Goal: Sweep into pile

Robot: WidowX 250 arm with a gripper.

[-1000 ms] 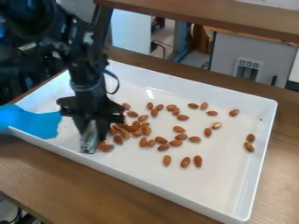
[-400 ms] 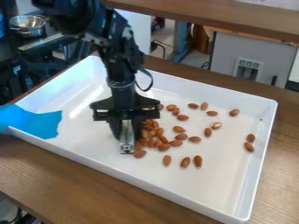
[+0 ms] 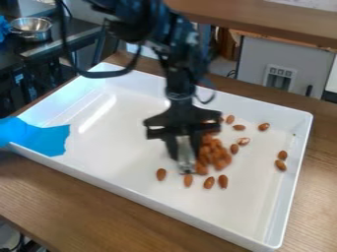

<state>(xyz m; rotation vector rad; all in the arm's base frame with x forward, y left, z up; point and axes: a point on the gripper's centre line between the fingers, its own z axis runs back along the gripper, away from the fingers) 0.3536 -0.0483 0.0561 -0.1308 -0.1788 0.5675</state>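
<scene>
Brown almonds (image 3: 216,153) bunched in white tray (image 3: 112,142), others scattered nearby.

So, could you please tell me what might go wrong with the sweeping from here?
The metal piece in the gripper is narrow, so almonds from the crowded cluster beside it could slip around its end and scatter.

The single almond in front of the cluster, on the blue material's side, may get left out.

The two almonds near the tray's right wall may be awkward to get behind.
</scene>
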